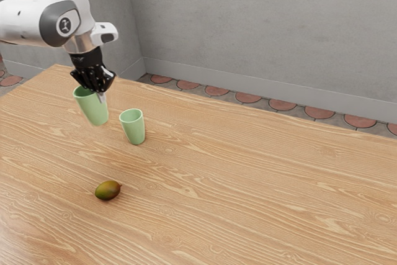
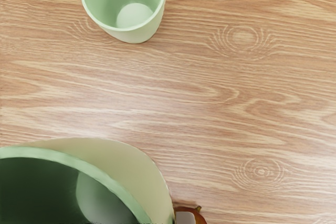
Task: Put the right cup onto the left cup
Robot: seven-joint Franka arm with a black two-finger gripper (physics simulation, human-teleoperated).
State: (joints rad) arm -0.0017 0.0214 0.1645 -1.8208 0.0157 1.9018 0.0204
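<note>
Over the wood-grain table, the black two-finger gripper has got a tapered pale-green cup pinched, near an upright matching green cup.

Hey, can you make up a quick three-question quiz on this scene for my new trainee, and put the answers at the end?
1. Multiple choice: what is the gripper holding?
A) a fruit
B) a green cup
C) a plate

2. True or false: the mango-like fruit lies directly on the table.

3. Fill in the blank: the open end of the standing cup faces ____.

Key: 1. B; 2. true; 3. up
</note>
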